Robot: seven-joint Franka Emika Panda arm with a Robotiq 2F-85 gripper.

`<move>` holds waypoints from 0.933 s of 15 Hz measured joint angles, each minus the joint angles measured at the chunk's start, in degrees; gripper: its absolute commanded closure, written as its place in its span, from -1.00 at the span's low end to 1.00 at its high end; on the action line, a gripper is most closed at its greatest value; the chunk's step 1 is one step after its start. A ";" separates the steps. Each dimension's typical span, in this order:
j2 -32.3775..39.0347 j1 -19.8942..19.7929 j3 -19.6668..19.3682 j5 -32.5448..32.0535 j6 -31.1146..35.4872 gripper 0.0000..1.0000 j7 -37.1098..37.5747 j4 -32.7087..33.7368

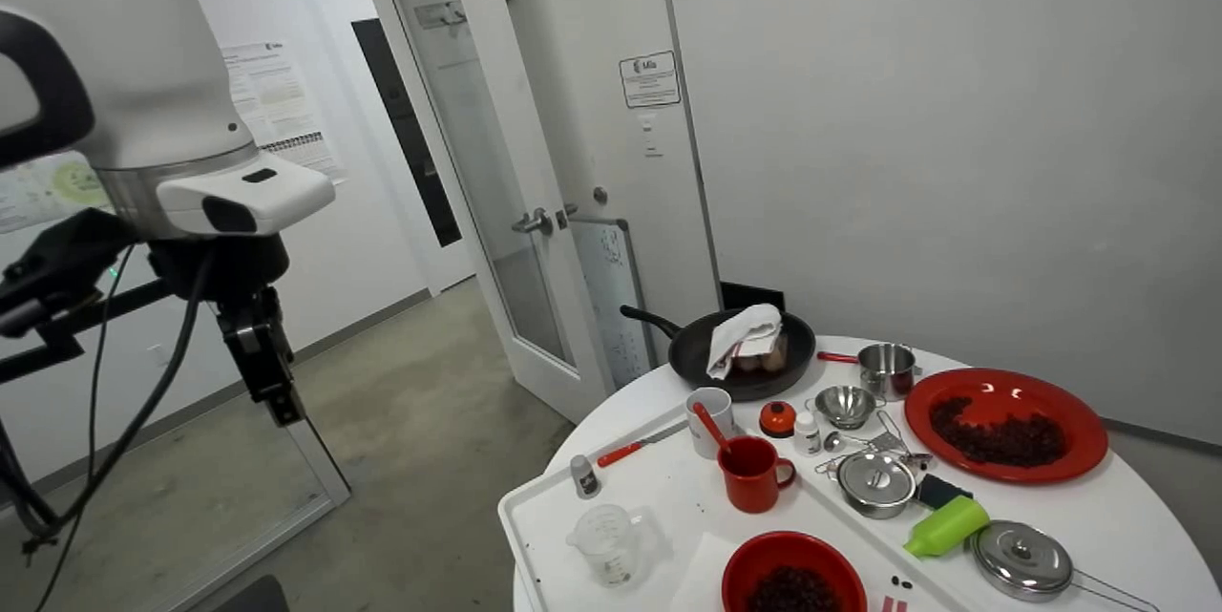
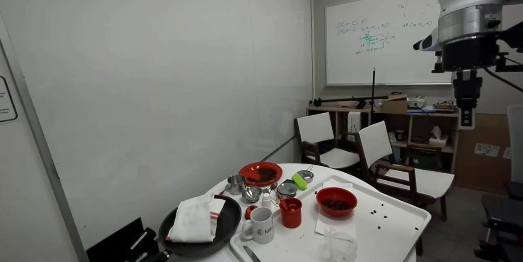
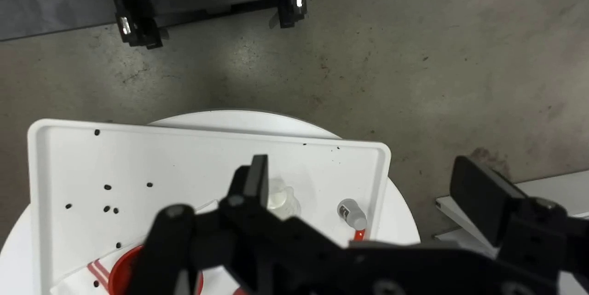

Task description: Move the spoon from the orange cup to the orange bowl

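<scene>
The spoon (image 1: 710, 425) leans in the orange cup (image 1: 750, 478), with its red-orange handle sticking out over the rim; its head is hidden inside. The spoon (image 2: 283, 204) and the cup (image 2: 291, 215) also show in an exterior view. The orange bowl (image 1: 764, 553) stands beside the cup on a cloth and holds dark beans; it also shows in an exterior view (image 2: 336, 211). In the wrist view the bowl (image 3: 120, 267) is partly hidden behind my gripper (image 3: 368, 189), whose fingers are wide apart with nothing between them. The gripper (image 1: 283, 407) hangs high, away from the table.
A white tray (image 2: 392, 237) carries the cup, the bowl, a clear measuring cup (image 1: 605, 545), a small shaker (image 1: 584, 476) and a knife (image 1: 625, 453). A white mug (image 2: 261, 225) stands close to the cup. A pan (image 1: 692, 354), metal cups and a red dish (image 1: 1007, 385) lie beyond.
</scene>
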 measured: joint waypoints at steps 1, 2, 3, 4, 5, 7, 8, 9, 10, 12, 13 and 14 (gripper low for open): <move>0.45 0.38 1.12 0.00 1.10 -1.00 -0.47 -0.01; 0.75 1.24 2.31 0.22 3.56 -1.00 -1.35 -0.12; 0.94 2.46 3.41 0.29 6.35 -1.00 -1.96 -0.20; 1.07 3.81 4.54 0.30 9.27 -1.00 -2.29 -0.26; 1.25 5.05 5.54 0.29 12.18 -1.00 -2.60 -0.30; 2.65 7.15 7.37 0.11 18.85 -1.00 -3.51 -0.31; 4.13 7.87 8.23 -0.12 22.12 -1.00 -3.79 -0.27; 6.24 8.27 9.07 -0.75 25.35 -1.00 -4.01 -0.15; 8.77 8.34 9.90 -1.85 28.44 -1.00 -4.03 -0.01; 15.05 7.50 11.59 -6.25 34.32 -1.00 -3.35 0.67; 18.50 6.46 12.50 -9.26 36.60 -1.00 -2.24 1.43; 22.09 4.91 13.52 -12.79 38.27 -1.00 -0.39 2.70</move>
